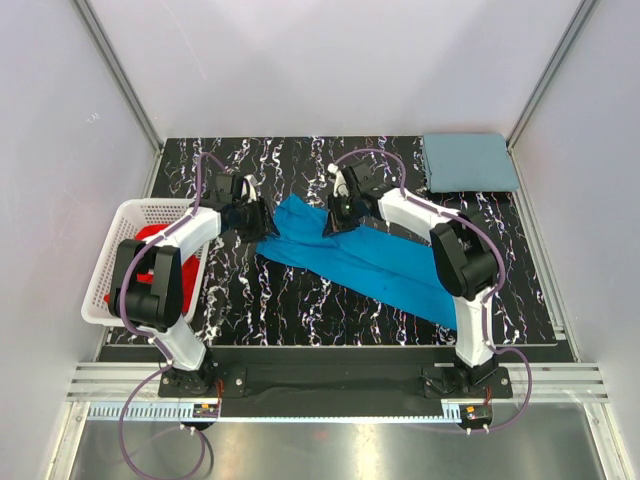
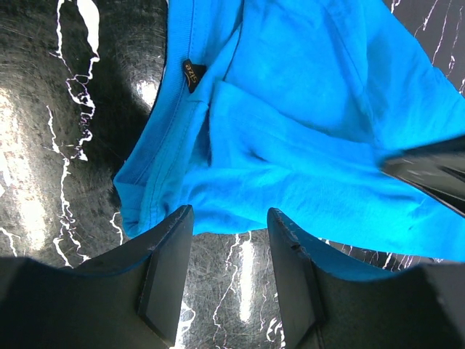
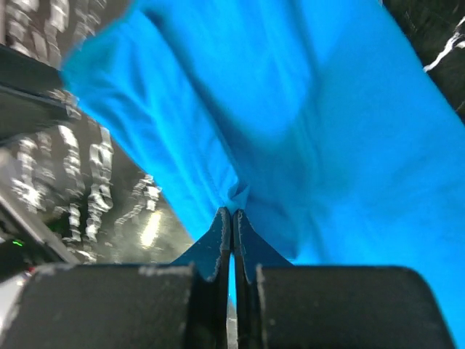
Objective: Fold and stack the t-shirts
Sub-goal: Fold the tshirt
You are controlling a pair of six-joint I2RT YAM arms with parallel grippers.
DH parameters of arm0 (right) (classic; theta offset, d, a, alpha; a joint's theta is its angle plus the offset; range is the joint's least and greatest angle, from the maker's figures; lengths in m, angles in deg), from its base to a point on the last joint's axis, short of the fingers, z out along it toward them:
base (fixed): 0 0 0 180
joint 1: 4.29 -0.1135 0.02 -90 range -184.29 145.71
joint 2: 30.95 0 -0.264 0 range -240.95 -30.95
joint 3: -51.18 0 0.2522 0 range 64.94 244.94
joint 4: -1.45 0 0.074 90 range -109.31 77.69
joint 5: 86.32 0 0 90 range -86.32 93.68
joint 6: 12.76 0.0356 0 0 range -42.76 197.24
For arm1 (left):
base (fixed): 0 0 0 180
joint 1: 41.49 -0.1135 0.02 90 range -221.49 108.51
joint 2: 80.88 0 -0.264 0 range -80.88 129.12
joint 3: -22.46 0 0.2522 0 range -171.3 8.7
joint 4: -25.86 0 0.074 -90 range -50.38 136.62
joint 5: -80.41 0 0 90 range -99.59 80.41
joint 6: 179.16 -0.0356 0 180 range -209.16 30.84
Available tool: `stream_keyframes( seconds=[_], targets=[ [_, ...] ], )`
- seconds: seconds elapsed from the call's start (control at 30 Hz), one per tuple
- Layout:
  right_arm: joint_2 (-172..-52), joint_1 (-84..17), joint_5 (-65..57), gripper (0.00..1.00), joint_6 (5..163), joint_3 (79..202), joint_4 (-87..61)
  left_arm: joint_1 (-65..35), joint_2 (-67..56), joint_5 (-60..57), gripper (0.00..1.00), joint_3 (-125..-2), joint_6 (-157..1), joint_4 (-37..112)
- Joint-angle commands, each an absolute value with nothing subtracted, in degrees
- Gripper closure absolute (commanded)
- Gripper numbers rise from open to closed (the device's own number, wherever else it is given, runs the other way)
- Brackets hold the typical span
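Cloth of the bright blue t-shirt (image 1: 350,265) lay in a crumpled diagonal band across the middle of the table (image 1: 300,315). Its far end was by the two hands and its near end ran toward the right arm's base. A small black label (image 2: 190,73) sat on a stitched edge at the end nearest the left hand.

The right hand (image 3: 231,218) was closed tight on a small pinch of the blue cloth at the shirt's far edge. The left hand (image 2: 229,222) stood about half open just at the shirt's rumpled edge, with nothing between its fingers.

A grey-blue board lay flat at the far right corner, well apart from the blue shirt. The red t-shirts (image 1: 150,238) sat in the white basket (image 1: 125,215) at the table's left edge.

The step in hand looked like taking hold of the blue shirt to spread it flat before folding. The next move likely called for the left hand to open wider and take hold of the edge. Both hands could then lift and draw the cloth taut together, provided the right hand's small pinch did not slip.
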State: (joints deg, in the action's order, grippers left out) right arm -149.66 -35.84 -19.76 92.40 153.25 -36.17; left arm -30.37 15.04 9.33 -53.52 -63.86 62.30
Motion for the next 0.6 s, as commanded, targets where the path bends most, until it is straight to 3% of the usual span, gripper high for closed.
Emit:
stream_keyframes(
  seconds=[0.0, 0.57],
  targets=[
    [-144.9, -36.7, -17.2, 1.0, 99.5, 151.6, -29.9, -30.6, 12.5, 8.8, 0.5, -53.2, -63.8, 60.7],
    [-147.7, -36.5, -9.6, 0.99, 110.0, 148.4, -36.7, -30.3, 13.2, 10.7, 0.49, -53.6, -64.5, 60.5]
  ],
)
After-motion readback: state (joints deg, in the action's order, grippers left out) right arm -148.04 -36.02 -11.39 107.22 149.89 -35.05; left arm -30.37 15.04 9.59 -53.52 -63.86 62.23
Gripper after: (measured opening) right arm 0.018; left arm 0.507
